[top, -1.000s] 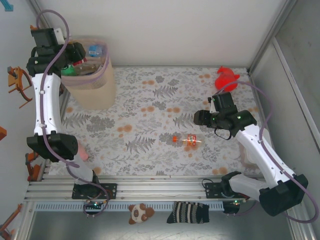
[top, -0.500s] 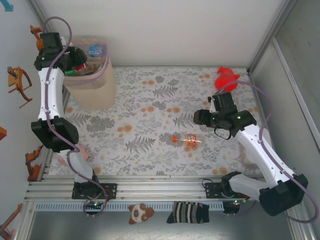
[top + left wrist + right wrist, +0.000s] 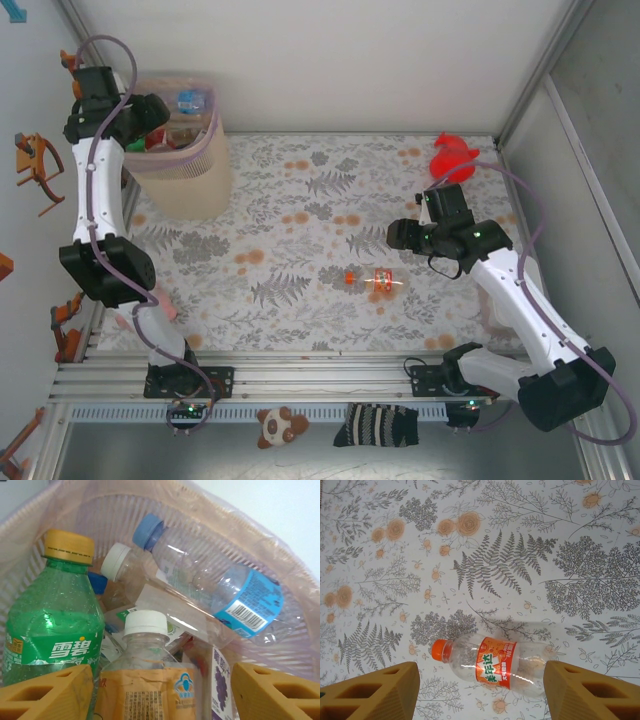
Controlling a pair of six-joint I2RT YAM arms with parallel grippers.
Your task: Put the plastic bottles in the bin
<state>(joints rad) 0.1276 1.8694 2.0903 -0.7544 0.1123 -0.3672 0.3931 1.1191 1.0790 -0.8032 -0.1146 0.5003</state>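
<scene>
Floral table [image 3: 300, 200], bottles [image 3: 220, 580] inside bin [image 3: 185, 192]

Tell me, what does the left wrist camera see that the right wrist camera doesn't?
Left wrist view: the bin, lined with a pinkish bag, holding a green bottle, a clear blue-labelled bottle and a white-capped bottle.
Right wrist view: one orange-capped bottle lying on the flowery tablecloth.
Both: yellow fingers spread apart at the bottom corners, so the left tool and the right tool are open.
</scene>
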